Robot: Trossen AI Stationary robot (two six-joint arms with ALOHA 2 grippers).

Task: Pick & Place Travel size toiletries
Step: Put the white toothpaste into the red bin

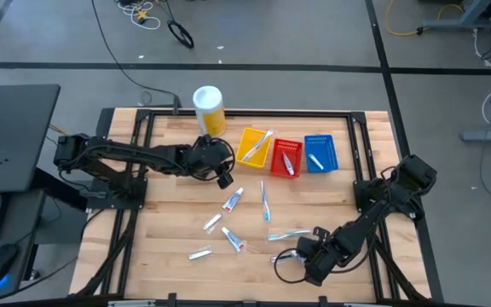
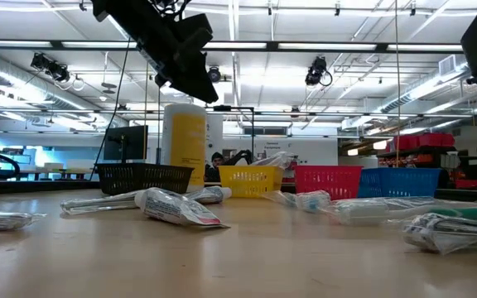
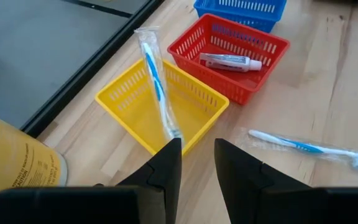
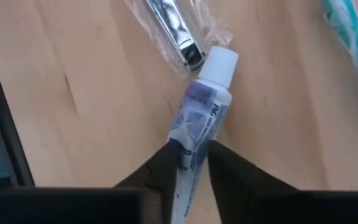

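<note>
My right gripper (image 4: 188,146) is low over the near right of the table (image 1: 301,254), shut on a small white toothpaste tube (image 4: 199,112) with blue print that lies on the wood. My left gripper (image 3: 196,142) hangs just before the yellow tray (image 3: 135,118), open with a narrow gap and bare wood between its fingers. A wrapped blue and white toothbrush (image 3: 154,74) lies slanted in that tray, its near end over the rim at one fingertip (image 3: 171,149). I cannot tell whether they touch. More tubes (image 1: 233,200) and toothbrushes (image 1: 265,201) lie on the table. My right gripper pinches the toothpaste tube between its two fingers, on the two long edges of its flat-end half (image 4: 191,140). The fingers come from above, pointing steeply down, one on each side of the tube. The tube lies on the table, its white cap (image 4: 220,62) pointing away from the fingers.
A wrapped metal item (image 4: 176,31) lies right beside the tube's cap. A red tray (image 1: 285,159) with a tube and a blue tray (image 1: 320,153) stand right of the yellow one. A tall yellow canister (image 1: 209,109) stands at the far edge. A black tray (image 2: 143,176) is near it.
</note>
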